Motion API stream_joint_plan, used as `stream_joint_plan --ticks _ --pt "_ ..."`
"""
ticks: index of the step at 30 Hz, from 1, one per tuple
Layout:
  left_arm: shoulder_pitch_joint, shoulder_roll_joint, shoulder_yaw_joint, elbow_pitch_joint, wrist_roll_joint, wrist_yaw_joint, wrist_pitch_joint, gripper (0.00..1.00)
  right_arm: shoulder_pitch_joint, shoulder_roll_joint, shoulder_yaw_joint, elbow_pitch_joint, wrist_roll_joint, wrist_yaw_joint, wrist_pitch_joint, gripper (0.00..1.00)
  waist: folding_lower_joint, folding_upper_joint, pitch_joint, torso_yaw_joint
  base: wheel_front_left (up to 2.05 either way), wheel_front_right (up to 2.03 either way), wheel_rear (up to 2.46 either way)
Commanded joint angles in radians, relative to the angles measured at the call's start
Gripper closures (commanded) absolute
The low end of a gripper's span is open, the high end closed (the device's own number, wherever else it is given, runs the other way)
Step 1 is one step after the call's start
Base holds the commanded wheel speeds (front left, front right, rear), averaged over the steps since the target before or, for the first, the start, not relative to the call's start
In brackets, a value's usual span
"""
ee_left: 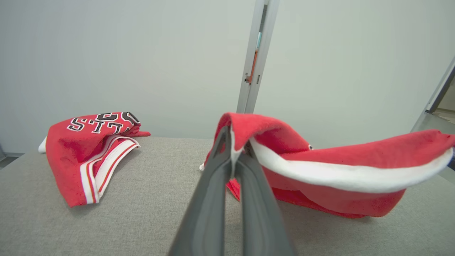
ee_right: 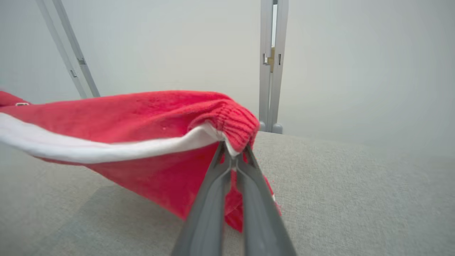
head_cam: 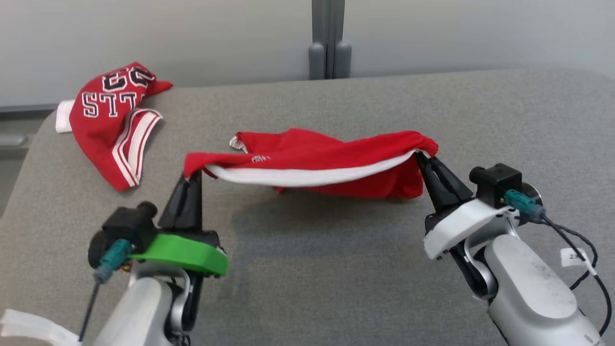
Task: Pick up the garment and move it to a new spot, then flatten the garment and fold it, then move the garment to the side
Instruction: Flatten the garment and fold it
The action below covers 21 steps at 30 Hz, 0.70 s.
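A red garment (head_cam: 326, 161) with a white band hangs stretched between my two grippers above the grey table (head_cam: 307, 269). My left gripper (head_cam: 193, 174) is shut on its left end, and the cloth drapes over the fingertips (ee_left: 227, 142) in the left wrist view. At the other end my right gripper (head_cam: 423, 156) is shut on the ribbed corner (ee_right: 234, 122). The garment's (ee_left: 337, 167) lower part sags and touches the table. In the right wrist view the garment (ee_right: 142, 117) runs off to the left.
A second red garment (head_cam: 113, 120) with black and white lettering and striped trim lies crumpled at the table's far left corner, also seen as a lettered garment (ee_left: 89, 149) in the left wrist view. A grey post (head_cam: 329, 38) stands behind the table's back edge.
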Motion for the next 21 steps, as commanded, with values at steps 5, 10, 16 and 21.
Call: stream_joint_plan --ticks 5,10,16,21 --pt "-0.053 0.087 0.037 -0.237 0.020 0.020 0.075 1.00 0.072 -0.074 -0.025 -0.276 0.073 -0.001 0.094 1.00 0.0000 0.0000 -0.113 -0.041 0.00 0.00 0.00" --pt "-0.104 0.161 0.063 -0.480 0.040 0.036 0.181 1.00 0.142 -0.105 -0.110 -0.581 0.113 -0.001 0.209 1.00 0.0000 0.0000 -0.142 -0.058 0.00 0.00 0.00" --pt "-0.164 0.220 0.081 -0.630 0.036 0.047 0.311 1.00 0.201 -0.089 -0.198 -0.837 0.090 -0.001 0.360 1.00 0.0000 0.0000 -0.132 -0.076 0.00 0.00 0.00" --pt "-0.190 0.224 0.069 -0.584 0.015 0.038 0.357 1.00 0.211 -0.070 -0.196 -0.885 0.077 -0.001 0.433 1.00 0.0000 0.0000 -0.081 -0.091 0.00 0.00 0.00"
